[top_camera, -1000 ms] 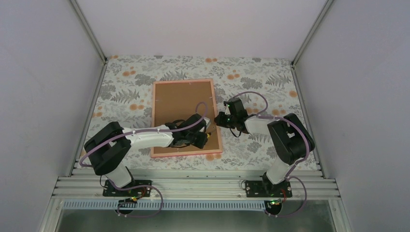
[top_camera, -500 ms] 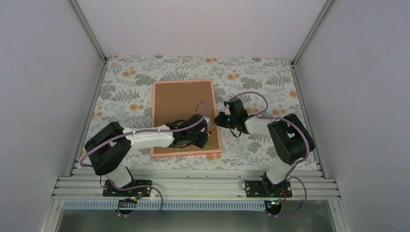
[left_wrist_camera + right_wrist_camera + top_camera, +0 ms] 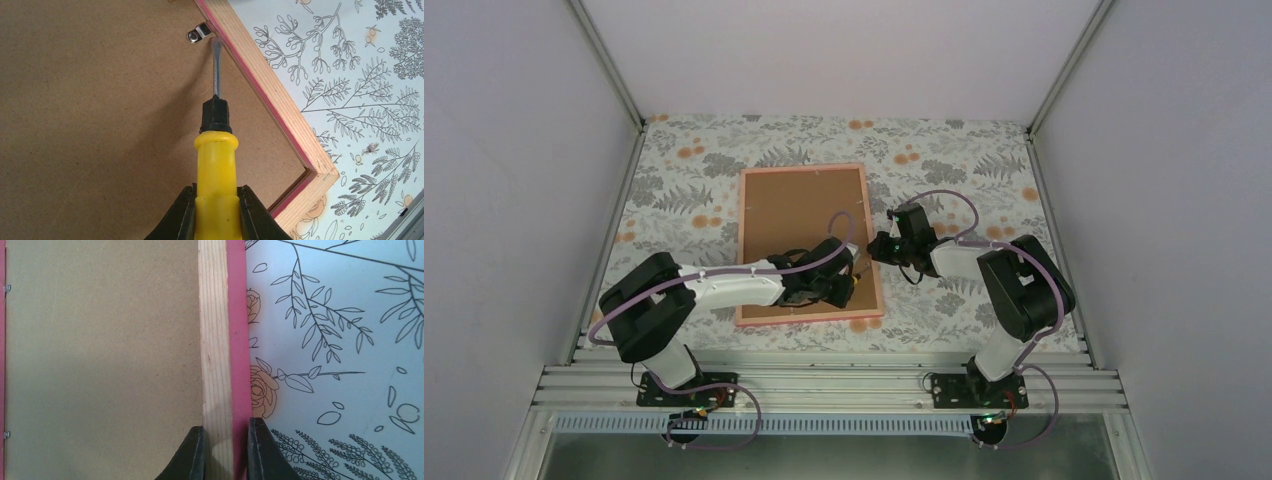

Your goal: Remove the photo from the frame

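The frame (image 3: 742,240) lies face down on the floral cloth, its brown backing board (image 3: 799,215) up. The photo is hidden beneath that board. My left gripper (image 3: 216,215) is shut on a yellow-handled screwdriver (image 3: 216,165). The blade tip rests at a small metal clip (image 3: 198,34) beside the frame's right rail (image 3: 265,75), near the frame's near right corner. My right gripper (image 3: 226,450) is shut on that same rail (image 3: 215,340), one finger on the board side and one outside. In the top view the left gripper (image 3: 849,285) and right gripper (image 3: 876,247) sit close together.
Two more clips (image 3: 7,288) (image 3: 6,434) show along the frame's left rail in the right wrist view. Floral tablecloth (image 3: 964,165) surrounds the frame. White walls enclose the table on three sides, and an aluminium rail (image 3: 824,385) runs along the near edge.
The left gripper with the screwdriver has stayed put over the frame's near right corner. The right arm and the frame have stayed put.
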